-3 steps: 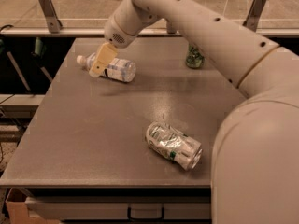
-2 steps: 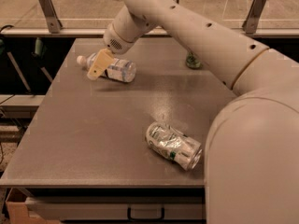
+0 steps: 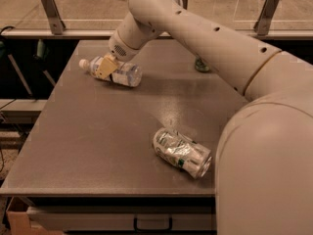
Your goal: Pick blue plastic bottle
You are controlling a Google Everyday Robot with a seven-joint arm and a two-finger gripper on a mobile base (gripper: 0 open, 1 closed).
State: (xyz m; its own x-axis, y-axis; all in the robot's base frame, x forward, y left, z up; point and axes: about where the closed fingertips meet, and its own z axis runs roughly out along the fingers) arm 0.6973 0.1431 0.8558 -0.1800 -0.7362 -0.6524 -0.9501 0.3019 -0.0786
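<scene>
Gripper point(image 3: 106, 67) sits over the lying bottle point(image 3: 128, 75); I cannot tell its grip. Arm point(image 3: 205, 38) hides most of the far can point(image 3: 201, 65).

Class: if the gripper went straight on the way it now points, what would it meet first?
The gripper, over the far-left part of the table, points down at the blue plastic bottle lying there, so it would probably meet the bottle first. Whether they already touch is unclear.
</scene>
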